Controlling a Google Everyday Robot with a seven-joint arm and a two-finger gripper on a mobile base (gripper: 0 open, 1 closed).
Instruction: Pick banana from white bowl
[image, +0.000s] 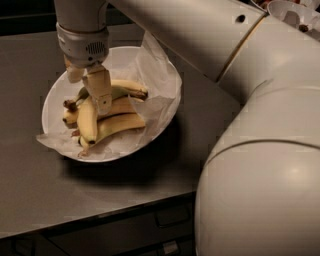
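The white bowl (54, 92) lined with crinkled white paper (159, 82) sits on the dark counter at the left. Several bananas lie in it. The banana (125, 88), curved and green-tinged, arcs along the top of the pile from its brown stem at the left to a dark tip at the right. My gripper (90, 97) hangs over the bowl's left half. Its fingers are apart, the long finger (101, 92) lying across the banana's middle and the short one near the bowl's back rim. It holds nothing.
Straighter yellow bananas (89, 122) lie below the curved one. My large white arm (250, 125) fills the right side of the view. A smaller white bowl (295, 12) stands at the top right. The counter's front edge (100, 215) runs above dark drawers.
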